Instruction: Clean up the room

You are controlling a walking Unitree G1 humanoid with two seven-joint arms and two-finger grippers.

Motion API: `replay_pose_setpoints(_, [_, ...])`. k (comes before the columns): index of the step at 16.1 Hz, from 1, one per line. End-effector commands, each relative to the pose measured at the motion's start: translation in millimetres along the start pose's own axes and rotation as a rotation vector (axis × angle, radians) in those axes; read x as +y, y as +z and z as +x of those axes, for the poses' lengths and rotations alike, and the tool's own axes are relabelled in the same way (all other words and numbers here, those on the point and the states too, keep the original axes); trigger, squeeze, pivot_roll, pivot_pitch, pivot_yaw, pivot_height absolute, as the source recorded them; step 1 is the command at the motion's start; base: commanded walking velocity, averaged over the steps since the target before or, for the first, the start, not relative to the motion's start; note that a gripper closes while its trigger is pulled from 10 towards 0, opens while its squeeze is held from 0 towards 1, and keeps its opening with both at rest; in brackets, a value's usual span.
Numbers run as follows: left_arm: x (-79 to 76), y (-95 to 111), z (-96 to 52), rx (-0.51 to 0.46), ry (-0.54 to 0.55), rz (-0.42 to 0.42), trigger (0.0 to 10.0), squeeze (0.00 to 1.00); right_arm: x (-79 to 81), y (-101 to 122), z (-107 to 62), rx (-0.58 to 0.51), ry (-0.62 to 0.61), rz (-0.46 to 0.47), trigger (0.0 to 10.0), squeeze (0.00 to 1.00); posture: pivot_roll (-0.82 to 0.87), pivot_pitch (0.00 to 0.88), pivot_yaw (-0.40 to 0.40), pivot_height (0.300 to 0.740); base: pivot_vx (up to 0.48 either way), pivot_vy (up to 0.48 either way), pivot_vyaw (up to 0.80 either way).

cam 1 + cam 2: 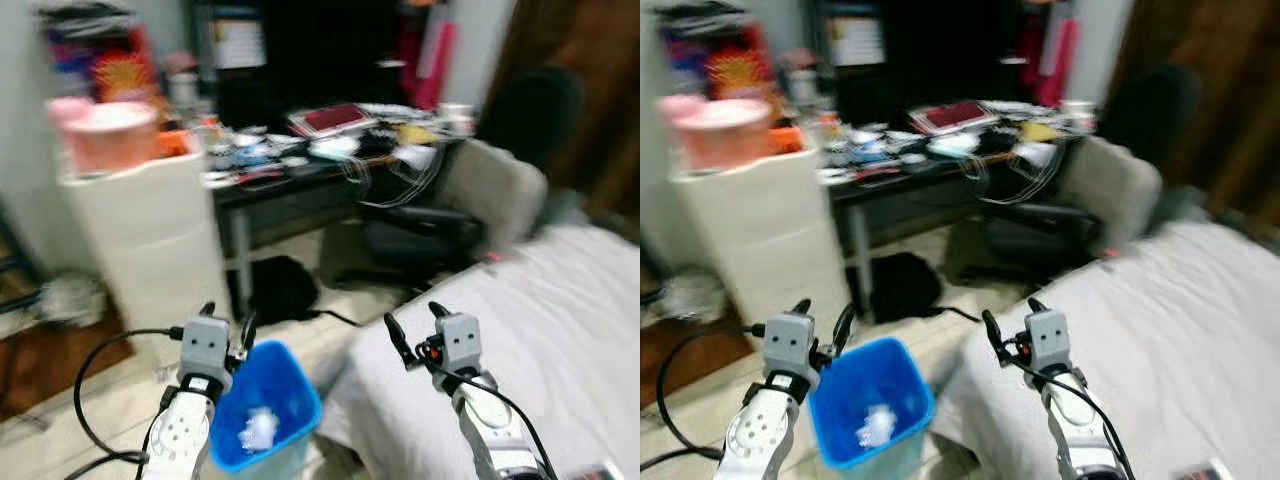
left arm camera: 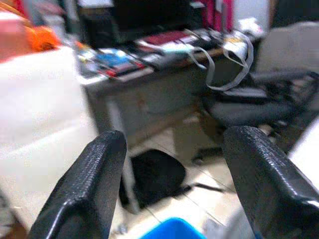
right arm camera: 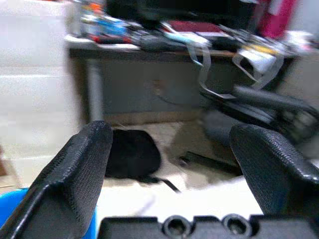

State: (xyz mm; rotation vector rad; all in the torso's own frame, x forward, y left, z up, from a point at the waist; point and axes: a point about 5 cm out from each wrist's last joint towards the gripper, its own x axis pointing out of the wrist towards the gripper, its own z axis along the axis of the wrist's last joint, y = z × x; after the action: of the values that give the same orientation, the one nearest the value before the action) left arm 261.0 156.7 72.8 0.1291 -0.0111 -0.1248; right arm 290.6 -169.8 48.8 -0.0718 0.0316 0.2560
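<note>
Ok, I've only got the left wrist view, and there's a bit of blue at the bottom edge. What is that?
Observer: A blue bin on the floor, next to the left gripper.
Operator: Anything in it?
Observer: One crumpled white wad at the bottom.
Operator: And where's the other arm?
Observer: The right gripper is open, over the edge of the white bed.

A messy tabletop [image 1: 300, 170] stands by a white cabinet [image 1: 150, 240], a dark chair [image 1: 450, 220] and a bed [image 1: 540, 330].
</note>
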Motion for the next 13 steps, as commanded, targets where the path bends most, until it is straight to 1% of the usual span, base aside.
replay_pose_setpoints(1, [-3.9, 8, 5.4, -0.001, -0.035, 0.014, 10.0, 0.00, -5.3, -1, -0.1, 0.020, -0.025, 0.017, 10.0, 0.00, 0.08, 0.000, -0.025, 0.740, 0.000, 0.000, -0.79])
replay_pose_setpoints(2, [-4.5, 9, 5.4, 0.004, -0.043, 0.020, 10.0, 0.00, -5.3, -1, -0.3, 0.025, -0.022, 0.016, 10.0, 0.00, 0.08, 0.000, -0.025, 0.740, 0.000, 0.000, -0.79])
replay_pose_setpoints(4, [-3.9, 3, 10.4, 0.035, -0.051, 0.022, 10.0, 0.00, -6.5, -2, -0.2, 0.031, -0.024, 0.013, 10.0, 0.00, 0.06, 0.000, -0.014, 0.740, 0.000, 0.000, -0.78])
replay_pose_setpoints(7, [-6.7, 2, 17.1, 0.042, -0.083, 0.054, 10.0, 0.00, -7.7, -5, -1.2, 0.044, -0.025, 0.026, 10.0, 0.00, 0.05, 0.000, -0.007, 0.740, 0.000, 0.000, -0.79])
replay_pose_setpoints(8, [-9.9, 2, 19.3, 0.051, -0.120, 0.025, 10.0, 0.00, -7.3, -5, -0.5, 0.049, -0.022, 0.040, 10.0, 0.00, 0.04, 0.000, -0.002, 0.740, 0.000, 0.000, -0.78])
replay_pose_setpoints(10, [-13.0, 3, 21.6, 0.044, -0.150, 0.061, 10.0, 0.00, -7.0, -6, -0.4, 0.054, -0.024, 0.054, 10.0, 0.00, 0.04, 0.000, 0.000, 0.740, 0.000, 0.000, -0.78])
replay_pose_setpoints(11, [-14.1, 4, 23.4, 0.033, -0.166, 0.090, 10.0, 0.00, -7.3, -7, -1.0, 0.056, -0.025, 0.057, 10.0, 0.00, 0.03, 0.000, 0.002, 0.740, 0.000, -0.480, -0.79])
replay_pose_setpoints(13, [-16.9, 5, 26.6, 0.018, -0.193, 0.082, 10.0, 0.00, -9.3, -6, 0.4, 0.060, -0.033, 0.064, 10.0, 0.00, 0.03, 0.000, 0.005, 0.740, 0.000, -0.480, -0.78])
